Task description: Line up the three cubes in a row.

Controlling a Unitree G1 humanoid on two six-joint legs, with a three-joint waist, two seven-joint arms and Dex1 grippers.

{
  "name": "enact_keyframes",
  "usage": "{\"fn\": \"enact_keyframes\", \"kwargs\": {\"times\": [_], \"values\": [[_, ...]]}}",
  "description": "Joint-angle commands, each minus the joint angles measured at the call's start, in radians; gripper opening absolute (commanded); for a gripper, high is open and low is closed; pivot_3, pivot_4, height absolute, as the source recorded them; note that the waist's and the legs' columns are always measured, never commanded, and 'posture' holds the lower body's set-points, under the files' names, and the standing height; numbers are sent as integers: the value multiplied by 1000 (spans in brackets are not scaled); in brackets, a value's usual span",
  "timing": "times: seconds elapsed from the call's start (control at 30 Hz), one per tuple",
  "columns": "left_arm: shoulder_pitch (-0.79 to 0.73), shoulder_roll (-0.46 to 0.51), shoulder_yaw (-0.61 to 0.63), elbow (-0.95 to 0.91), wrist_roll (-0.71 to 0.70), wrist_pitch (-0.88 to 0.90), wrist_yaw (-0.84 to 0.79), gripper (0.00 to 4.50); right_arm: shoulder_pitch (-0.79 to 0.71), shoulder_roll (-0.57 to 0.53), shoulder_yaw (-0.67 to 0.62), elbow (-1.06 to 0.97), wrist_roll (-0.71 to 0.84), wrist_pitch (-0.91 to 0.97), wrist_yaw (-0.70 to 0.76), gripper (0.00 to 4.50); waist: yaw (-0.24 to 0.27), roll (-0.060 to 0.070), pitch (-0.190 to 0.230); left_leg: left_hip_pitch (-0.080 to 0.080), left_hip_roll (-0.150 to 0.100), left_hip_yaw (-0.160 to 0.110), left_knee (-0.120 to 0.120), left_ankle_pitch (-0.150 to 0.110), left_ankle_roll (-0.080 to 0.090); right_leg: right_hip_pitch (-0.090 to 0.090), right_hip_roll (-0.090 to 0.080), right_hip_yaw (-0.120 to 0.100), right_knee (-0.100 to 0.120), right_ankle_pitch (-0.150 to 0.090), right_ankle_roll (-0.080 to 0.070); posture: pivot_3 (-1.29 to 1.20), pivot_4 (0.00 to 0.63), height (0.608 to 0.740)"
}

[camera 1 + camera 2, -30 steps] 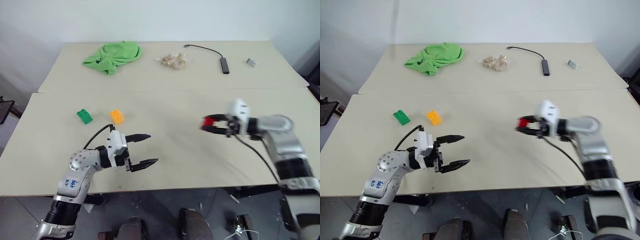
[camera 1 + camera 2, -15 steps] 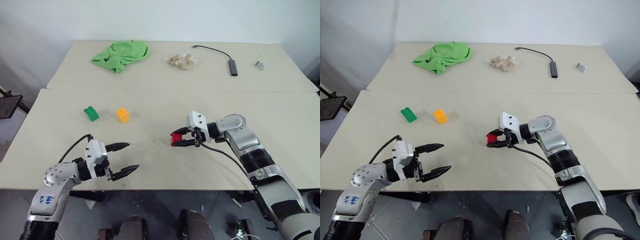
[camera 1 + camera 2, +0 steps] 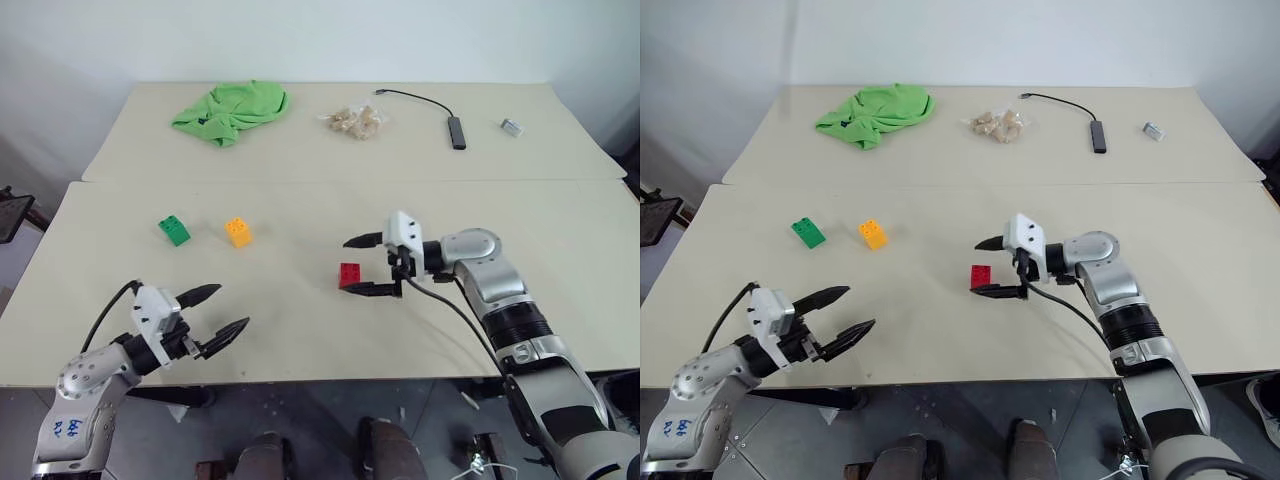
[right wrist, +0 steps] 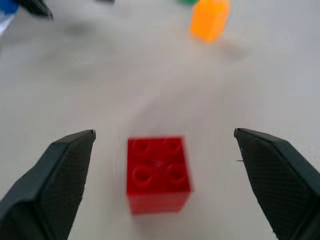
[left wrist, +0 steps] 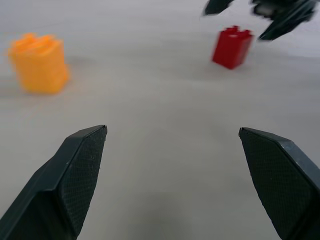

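The right gripper (image 3: 366, 265) stood with its two black fingers spread wide, gripping nothing, and the red cube (image 3: 350, 275) sat on the table (image 3: 560, 230) in the gap between their tips, touching neither as far as I could tell. The orange cube (image 3: 238, 232) lay well beyond those fingertips, and the green cube (image 3: 173, 230) just past it, the two near each other but apart.

The left gripper (image 3: 213, 311) was open as well, holding nothing, hovering near the table's front edge with the orange cube off ahead of it.

What worried me was the withdrawal. The red block was still bracketed by the fingers, so a sideways or sloping pull-back could clip it and skid or tip it. It also seemed to sit closer to the robot than the line the other two made, and far from them, so the row looked unfinished; a nudge to fix that might spin it.

The cubes were small hard plastic bricks, glossy, square-edged, with round studs on top; the red one showed four. They looked light and likely to slide easily on the smooth, matte, pale tabletop. The gripper fingers were black, tapering to points, with a fine cross-hatched texture on their inner faces.
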Motion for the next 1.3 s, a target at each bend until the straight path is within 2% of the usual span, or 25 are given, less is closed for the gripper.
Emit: {"fn": "enact_keyframes", "kwargs": {"times": [0.03, 0.17, 0.27, 0.4, 0.47, 0.53, 0.6, 0.77, 0.87, 1.07, 1.3], "values": [[68, -96, 173, 15, -32, -79, 151, 4500, 129, -8, -120, -180, 132, -65, 3, 4469, 3, 0, 0, 0, 0, 0, 0, 0, 0, 0, 0, 0, -1, 0, 0, 0, 150, 740], [99, -182, 252, 10, -42, -87, 271, 4500, 261, 36, -196, -284, 253, -116, 13, 4469, 7, -1, 0, 0, 0, 0, 0, -1, 0, 1, 0, -1, -2, 0, 0, 0, 150, 740], [100, -262, 236, -20, -4, -96, 382, 4500, 358, 42, -198, -318, 275, -164, 48, 4469, 11, -2, 0, 1, 0, 0, 1, -1, 1, 3, 0, 0, -2, 0, 0, 0, 150, 740], [75, -315, 161, -87, 56, -77, 476, 4500, 400, 56, -207, -333, 287, -162, 6, 4469, 15, -2, -1, 1, 0, 0, 2, -2, 1, 3, 0, 0, -2, 0, 0, 0, 150, 740], [18, -329, 109, -121, 96, 10, 576, 4500, 408, 67, -208, -343, 288, -179, -11, 4469, 24, -2, -1, 1, 0, 1, 2, -2, 1, 2, 0, 1, -1, 0, 0, 0, 150, 740], [-91, -349, 93, -126, 105, 180, 738, 4500, 411, 74, -210, -350, 285, -193, -25, 4469, 33, -3, -1, 1, 0, 0, 2, -1, 1, 3, 0, 1, -1, 0, 0, 0, 150, 740], [-183, -350, 75, -105, 131, 236, 804, 4500, 413, 74, -208, -353, 285, -187, -31, 4469, 32, -3, -1, 1, 0, 0, 3, -1, 1, 3, 0, 1, -1, 0, 0, 0, 150, 740], [-408, -377, 64, 11, 184, 324, 962, 4500, 425, 72, -193, -383, 284, -171, -39, 4469, 30, -3, -1, 1, 0, 0, 2, -1, 1, 2, 0, 0, -1, 0, 0, 0, 150, 740], [-489, -387, 35, 102, 221, 321, 993, 4500, 430, 74, -189, -410, 289, -153, -57, 4469, 27, -3, -1, 1, 0, 0, 2, -1, 1, 2, 0, 0, -1, 0, 0, 0, 150, 740], [-663, -409, 1, 337, 302, 205, 1065, 4500, 446, 72, -174, -447, 288, -123, -80, 4469, 35, -4, -1, 1, -1, 0, 2, -1, 1, 3, 0, -1, -2, 1, 0, 0, 150, 740], [-756, -419, 5, 486, 331, 92, 1111, 4500, 490, 59, -176, -485, 288, -104, -100, 4469, 42, -4, -1, 1, -1, 0, 2, -1, 1, 2, 0, -1, -3, 1, 0, 0, 150, 740]]}}
